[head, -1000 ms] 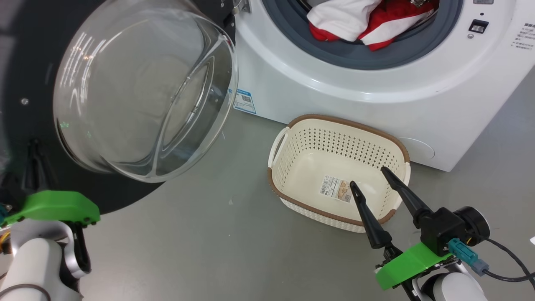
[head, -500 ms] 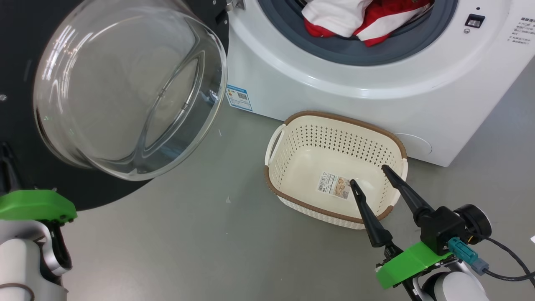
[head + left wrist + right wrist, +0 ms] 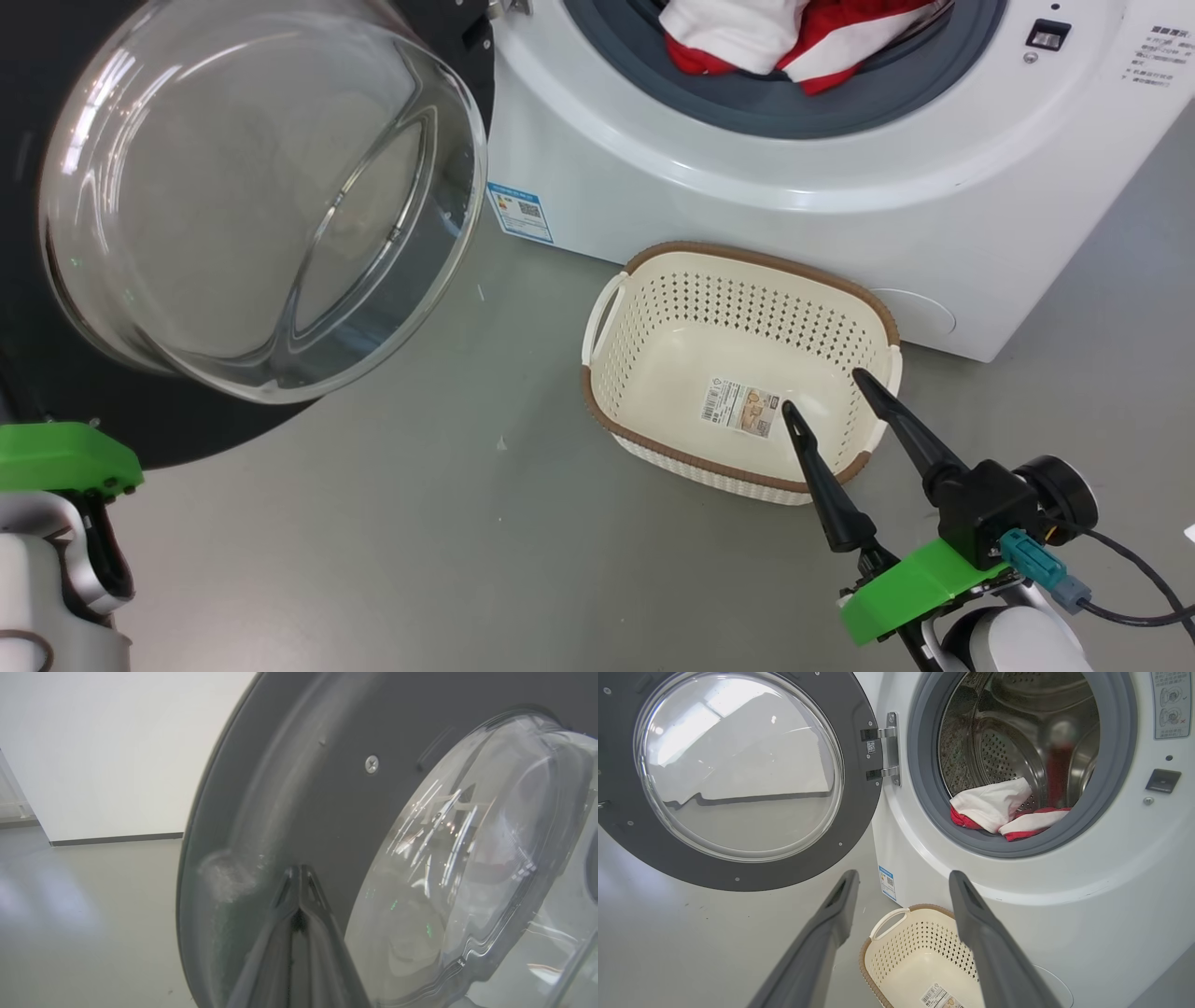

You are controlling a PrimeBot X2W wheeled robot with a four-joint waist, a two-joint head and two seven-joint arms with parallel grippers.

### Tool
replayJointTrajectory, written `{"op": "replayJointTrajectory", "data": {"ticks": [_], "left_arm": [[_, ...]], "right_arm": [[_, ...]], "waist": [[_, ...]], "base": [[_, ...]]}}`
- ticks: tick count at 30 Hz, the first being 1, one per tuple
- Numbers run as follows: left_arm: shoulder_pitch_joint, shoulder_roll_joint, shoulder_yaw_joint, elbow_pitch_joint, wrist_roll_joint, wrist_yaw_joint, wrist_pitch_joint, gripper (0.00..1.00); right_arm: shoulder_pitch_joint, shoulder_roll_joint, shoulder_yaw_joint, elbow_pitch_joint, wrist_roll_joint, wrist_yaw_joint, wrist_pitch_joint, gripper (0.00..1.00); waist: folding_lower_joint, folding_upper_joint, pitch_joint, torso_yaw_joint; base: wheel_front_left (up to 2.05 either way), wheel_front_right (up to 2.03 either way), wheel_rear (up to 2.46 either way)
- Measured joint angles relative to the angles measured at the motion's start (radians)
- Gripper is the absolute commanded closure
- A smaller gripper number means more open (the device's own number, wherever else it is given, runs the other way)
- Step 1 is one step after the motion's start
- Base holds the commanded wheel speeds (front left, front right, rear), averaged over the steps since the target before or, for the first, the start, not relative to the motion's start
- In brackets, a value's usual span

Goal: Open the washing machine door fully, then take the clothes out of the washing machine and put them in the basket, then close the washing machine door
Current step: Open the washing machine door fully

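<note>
The washing machine door (image 3: 252, 196) stands swung out to the left, glass bowl facing me, black rim (image 3: 303, 788) around it. My left gripper (image 3: 297, 870) is shut, its tips against the door's dark inner rim beside the glass; its green wrist mount (image 3: 61, 457) sits low at the left. The white washing machine (image 3: 728, 196) is open, with red and white clothes (image 3: 747, 33) lying at the drum's front (image 3: 994, 807). The cream basket (image 3: 747, 257) stands on the floor before the machine with only a sticker inside. My right gripper (image 3: 823, 392) hangs open over the basket's near right corner, holding nothing.
Grey floor (image 3: 420, 523) stretches between the door and the basket. A blue label (image 3: 516, 212) marks the machine's lower left front. The door hinge (image 3: 887, 749) sits left of the grey gasket (image 3: 1111, 788). A white wall (image 3: 107, 742) rises beyond the door's edge.
The door has swung further out to the left with my left gripper against it. The head camera has shifted, sliding machine and basket slightly up-left. The right gripper keeps its place, still open.
</note>
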Motion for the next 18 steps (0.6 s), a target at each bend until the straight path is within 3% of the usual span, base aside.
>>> {"op": "replayJointTrajectory", "data": {"ticks": [6,8,10,11,12,13,14,18], "left_arm": [[0.001,-0.019,0.034,-0.008,0.026,-0.043,0.0,1.0],[0.003,-0.024,0.04,-0.02,0.04,-0.052,0.0,0.62],[0.008,-0.032,0.043,-0.038,0.055,-0.065,0.0,0.45],[0.012,-0.037,0.046,-0.051,0.061,-0.068,0.0,0.29],[0.016,-0.042,0.049,-0.066,0.065,-0.069,0.0,0.24],[0.024,-0.045,0.052,-0.085,0.069,-0.077,0.0,0.08],[0.032,-0.048,0.057,-0.104,0.073,-0.078,0.0,0.0],[0.065,-0.064,0.071,-0.192,0.084,-0.098,0.0,0.0]], "right_arm": [[0.0,0.0,0.001,0.012,0.004,0.0,-0.009,0.0],[0.0,0.0,0.002,0.017,0.01,0.0,-0.013,0.0],[0.0,0.0,0.003,0.024,0.012,0.0,-0.019,0.0],[0.0,0.0,0.005,0.028,0.018,0.0,-0.02,0.0],[0.0,0.0,0.008,0.031,0.023,0.0,-0.026,0.0],[0.0,0.0,0.011,0.035,0.029,0.0,-0.031,0.0],[0.0,0.0,0.013,0.038,0.038,0.0,-0.036,0.0],[0.0,0.0,0.015,0.058,0.056,0.0,-0.051,0.0]], "waist": [[0.0,0.0,-0.01,-0.002],[0.0,0.0,-0.015,-0.001],[0.0,0.0,-0.022,-0.001],[0.0,0.0,-0.025,-0.002],[0.0,0.0,-0.029,-0.002],[0.0,0.0,-0.034,-0.003],[0.0,0.0,-0.038,-0.005],[0.0001,0.0,-0.055,-0.015]], "base": [[0.0,0.0,0.0],[0.0,0.0,0.0],[0.0,0.0,0.0],[0.0,0.0,0.0],[0.0,0.0,0.0],[0.0,0.0,0.0],[0.0,0.0,0.0],[0.0,0.0,0.0]]}}
